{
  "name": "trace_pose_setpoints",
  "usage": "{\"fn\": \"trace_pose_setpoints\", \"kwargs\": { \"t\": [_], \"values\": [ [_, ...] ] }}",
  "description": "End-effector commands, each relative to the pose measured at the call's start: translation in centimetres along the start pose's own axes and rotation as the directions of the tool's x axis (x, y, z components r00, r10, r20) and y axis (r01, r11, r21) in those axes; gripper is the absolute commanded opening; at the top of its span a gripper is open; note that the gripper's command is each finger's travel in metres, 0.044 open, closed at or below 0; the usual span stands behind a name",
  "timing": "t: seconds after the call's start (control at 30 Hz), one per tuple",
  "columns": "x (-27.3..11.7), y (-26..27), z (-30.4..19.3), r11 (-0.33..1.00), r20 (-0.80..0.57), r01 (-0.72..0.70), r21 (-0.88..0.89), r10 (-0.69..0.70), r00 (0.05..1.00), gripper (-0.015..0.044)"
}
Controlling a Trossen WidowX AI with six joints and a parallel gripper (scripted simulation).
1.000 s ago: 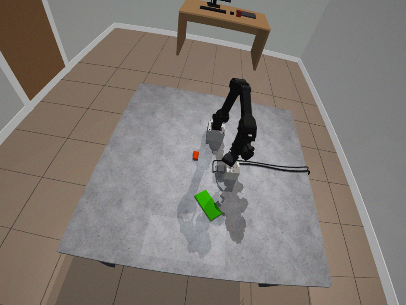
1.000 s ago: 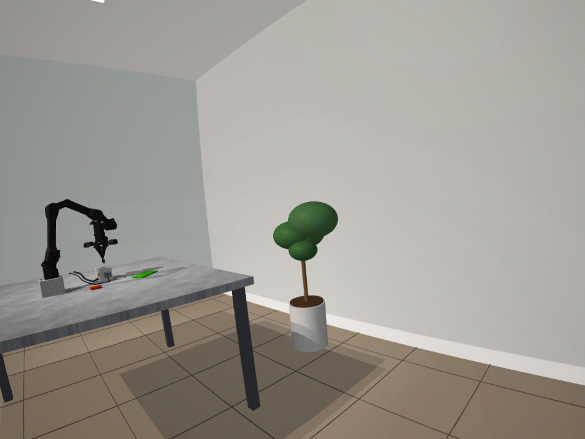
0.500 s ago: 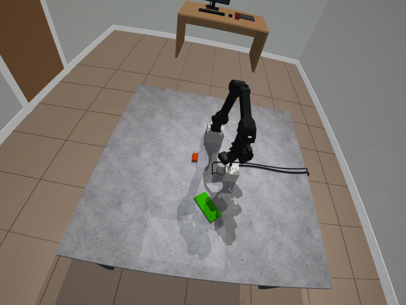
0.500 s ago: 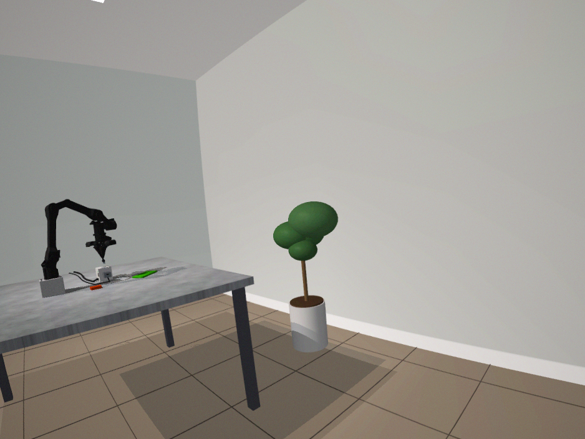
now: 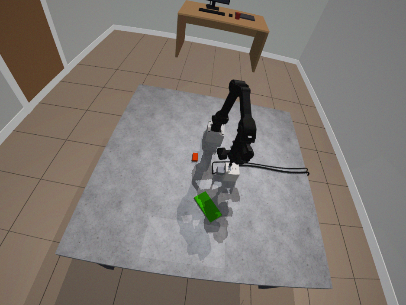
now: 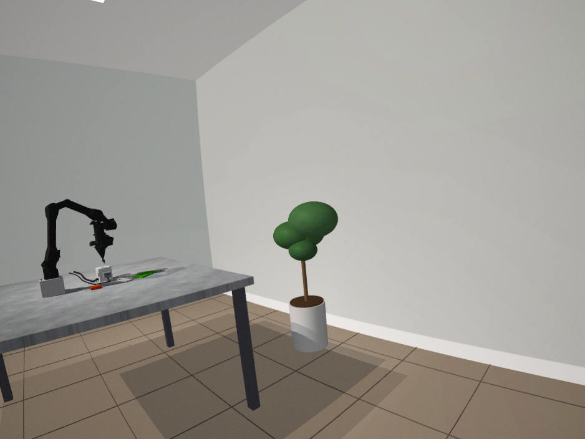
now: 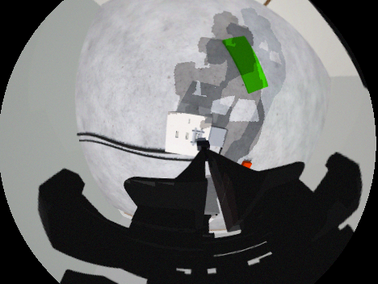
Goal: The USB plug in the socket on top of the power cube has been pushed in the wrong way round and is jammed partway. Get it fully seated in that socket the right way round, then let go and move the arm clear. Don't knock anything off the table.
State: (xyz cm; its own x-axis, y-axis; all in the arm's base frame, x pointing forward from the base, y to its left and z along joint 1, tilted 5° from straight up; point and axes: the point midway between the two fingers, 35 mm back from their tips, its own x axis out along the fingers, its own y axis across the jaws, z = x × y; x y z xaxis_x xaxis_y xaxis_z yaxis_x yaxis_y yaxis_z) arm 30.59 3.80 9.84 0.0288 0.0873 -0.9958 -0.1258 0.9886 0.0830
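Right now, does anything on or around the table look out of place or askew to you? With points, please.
The green block [image 5: 207, 206] [image 6: 144, 274] [image 7: 246, 64] lies at a slant to the power cube [image 5: 231, 176] [image 6: 101, 275] [image 7: 178, 123], though that may be harmless. Nothing looks spilled or tipped; the plug's seating is too small to judge.

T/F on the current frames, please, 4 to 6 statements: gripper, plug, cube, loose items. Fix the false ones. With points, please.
1. The gripper [image 6: 103, 260] [image 7: 204, 154] is shut on the USB plug [image 7: 199, 139]. True.
2. The plug has been laid down on the green block [image 5: 207, 206] [image 6: 144, 274] [image 7: 245, 64]. False: it is at the fingertips, above the power cube [image 5: 232, 173] [image 6: 103, 274] [image 7: 175, 125].
3. The green block has fallen to the floor. False: it lies on the table [image 5: 262, 229] [image 6: 189, 288] [image 7: 121, 81].
4. The orange block [image 5: 194, 157] [image 6: 95, 287] [image 7: 246, 164] is smaller than the green one. True.
5. The orange block is touching the power cube. False: they stand apart on the table.
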Motion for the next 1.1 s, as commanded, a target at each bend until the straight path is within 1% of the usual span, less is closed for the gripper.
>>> {"fn": "trace_pose_setpoints", "kwargs": {
  "t": [0.0,0.23,0.5,0.77,1.07],
  "values": [
    [0.04,0.0,0.0,0.996,0.0,0.0,0.092,0.0,1.0,0.0],
    [0.04,0.0,0.01,0.962,0.0,0.0,0.272,0.0,1.0,0.0],
    [0.04,0.0,0.0,0.885,0.0,0.0,0.466,0.0,1.0,0.0],
    [0.04,0.0,0.0,0.768,0.0,0.0,0.64,0.0,1.0,0.0],
    [0.04,0.0,0.0,0.598,0.0,0.0,0.802,0.0,1.0,0.0]
  ]
}}
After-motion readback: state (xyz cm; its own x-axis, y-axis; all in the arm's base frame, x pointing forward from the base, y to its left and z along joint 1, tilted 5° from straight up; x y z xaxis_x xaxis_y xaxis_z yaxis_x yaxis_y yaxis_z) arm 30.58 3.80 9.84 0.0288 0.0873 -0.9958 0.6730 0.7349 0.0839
